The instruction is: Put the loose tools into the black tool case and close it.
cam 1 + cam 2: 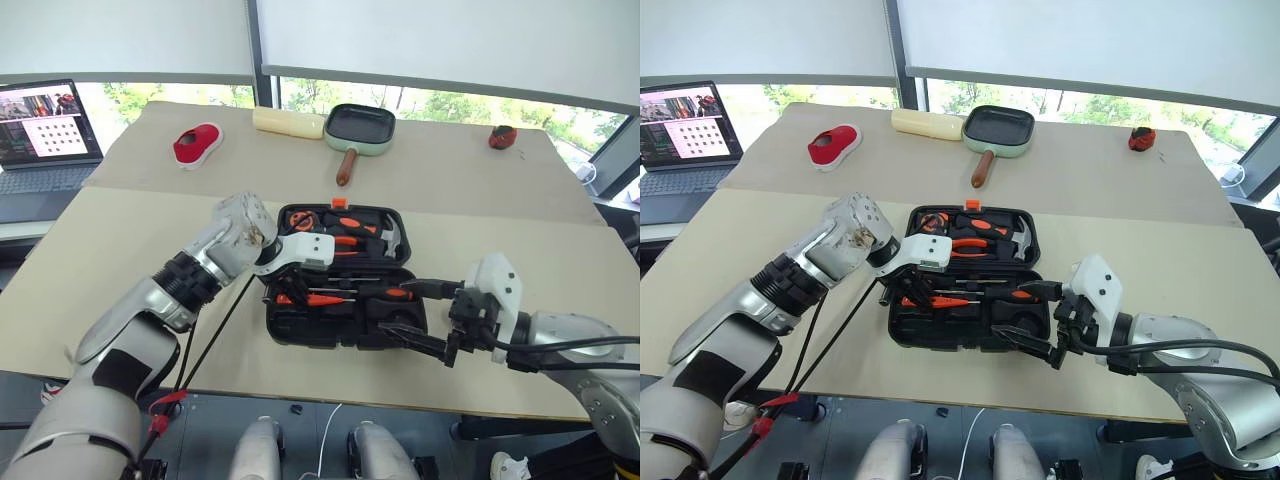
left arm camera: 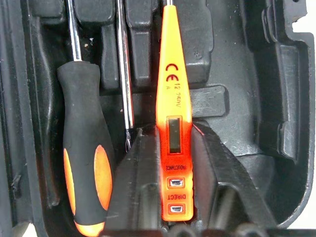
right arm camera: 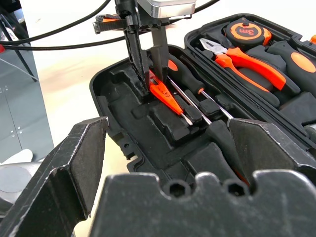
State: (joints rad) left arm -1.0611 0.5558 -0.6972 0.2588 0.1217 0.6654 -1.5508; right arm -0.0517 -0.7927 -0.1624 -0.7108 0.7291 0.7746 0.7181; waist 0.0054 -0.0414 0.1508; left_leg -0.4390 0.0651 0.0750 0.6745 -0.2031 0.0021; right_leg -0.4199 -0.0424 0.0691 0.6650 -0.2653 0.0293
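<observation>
the black tool case [image 1: 340, 330] lies open at the centre of the frame on the counter [image 1: 120, 290]. the slim orange tester pen [image 2: 172, 113] rests in the near half's moulded slots, beside an orange-and-black-handled screwdriver [image 2: 86, 163]. the left pincer [image 3: 145, 74] reaches down into that half from the left, its two black fingers [image 2: 222, 187] flanking the pen's butt end with slight gaps showing, so it looks parted rather than clamped. pliers [image 3: 247, 61], a tape measure [image 3: 245, 31] and a hammer [image 1: 392, 237] fill the far half. the right pincer [image 1: 425, 312] hovers at the case's right edge, jaws wide apart, holding nothing. a green frying pan [image 1: 360, 128] sits at upper centre.
</observation>
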